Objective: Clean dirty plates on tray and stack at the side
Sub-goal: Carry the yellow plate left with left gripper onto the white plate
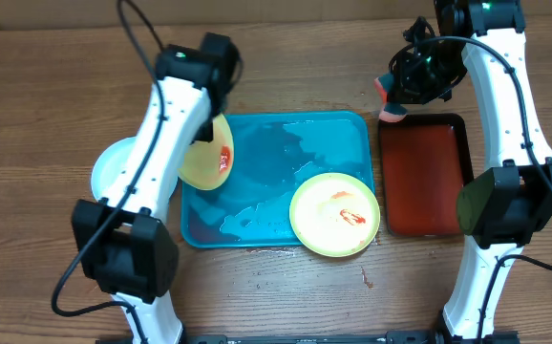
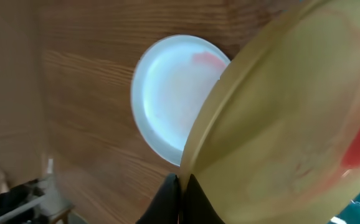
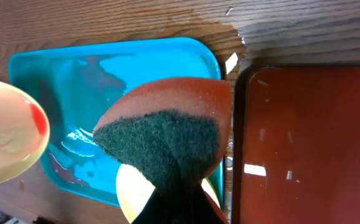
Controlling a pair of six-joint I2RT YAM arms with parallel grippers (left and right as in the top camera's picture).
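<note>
A turquoise tray point(image 1: 266, 162) lies mid-table, wet and red-smeared. One lime-yellow plate point(image 1: 334, 214) with a red smear rests flat on its front right corner. My left gripper point(image 2: 181, 182) is shut on the rim of a second yellow plate point(image 1: 206, 158), holding it tilted above the tray's left edge; red sauce shows on it. A light blue plate point(image 2: 174, 93) sits on the wood left of the tray, partly hidden by the left arm in the overhead view. My right gripper point(image 3: 177, 199) is shut on a sponge point(image 3: 167, 127), orange with a dark green scouring face, above the gap between the two trays.
A dark red, black-rimmed tray point(image 1: 427, 177) lies right of the turquoise one. A small red spot marks the wood point(image 1: 366, 278) in front of the trays. Both arm bases stand at the near edge.
</note>
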